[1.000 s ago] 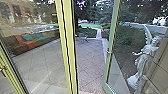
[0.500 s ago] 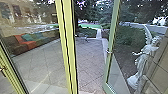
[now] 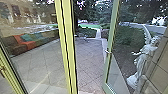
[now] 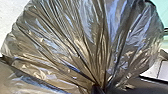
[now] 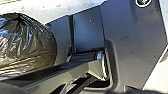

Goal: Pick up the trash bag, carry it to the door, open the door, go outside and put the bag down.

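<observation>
The dark, shiny trash bag (image 4: 82, 42) bulges large in the left wrist view, its pleats drawn together into a tight neck. At that neck, my left gripper (image 4: 98, 88) is shut on the bag. Part of the same bag (image 5: 27, 45) also shows in the right wrist view, beside my robot's dark body. In the head view a glass door with a pale green frame (image 3: 110, 60) stands open on the right, with a handle (image 3: 107, 51) on its edge. The doorway beside it looks out on the paved yard (image 3: 88, 58).
A yellow-green frame post (image 3: 67, 47) rises left of the opening, with glass panes beside it. Colourful cushioned seating (image 3: 30, 43) shows through the left pane. Behind the door's glass, a white statue (image 3: 143, 61) stands near a tiled wall (image 3: 160, 62).
The head camera has shifted very slightly. The door stands open as before.
</observation>
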{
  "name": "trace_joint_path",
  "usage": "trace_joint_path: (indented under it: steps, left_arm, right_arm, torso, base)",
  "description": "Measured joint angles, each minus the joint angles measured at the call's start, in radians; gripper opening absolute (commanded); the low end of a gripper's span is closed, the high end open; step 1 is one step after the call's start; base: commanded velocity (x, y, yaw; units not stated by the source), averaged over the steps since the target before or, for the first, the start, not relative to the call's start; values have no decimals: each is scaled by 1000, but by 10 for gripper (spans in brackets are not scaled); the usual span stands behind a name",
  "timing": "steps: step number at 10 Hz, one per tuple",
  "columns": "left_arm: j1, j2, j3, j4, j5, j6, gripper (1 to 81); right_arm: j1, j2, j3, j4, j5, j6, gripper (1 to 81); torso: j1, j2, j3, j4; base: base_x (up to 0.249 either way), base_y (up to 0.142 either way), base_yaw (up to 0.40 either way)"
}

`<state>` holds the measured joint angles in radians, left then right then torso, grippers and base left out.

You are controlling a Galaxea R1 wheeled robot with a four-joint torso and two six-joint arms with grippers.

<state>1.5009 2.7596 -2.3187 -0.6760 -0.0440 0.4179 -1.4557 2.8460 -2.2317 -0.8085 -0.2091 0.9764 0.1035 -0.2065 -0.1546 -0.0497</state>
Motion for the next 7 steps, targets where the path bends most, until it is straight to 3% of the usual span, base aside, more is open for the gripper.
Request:
trace_joint_path:
  steps: [7]
  left_arm:
    - [-6,-3,-2,0,3,0,10]
  right_arm:
    - [-4,11,-3,-9,-4,0,811]
  torso:
    - [0,0,0,0]
  base:
    - [0,0,-272]
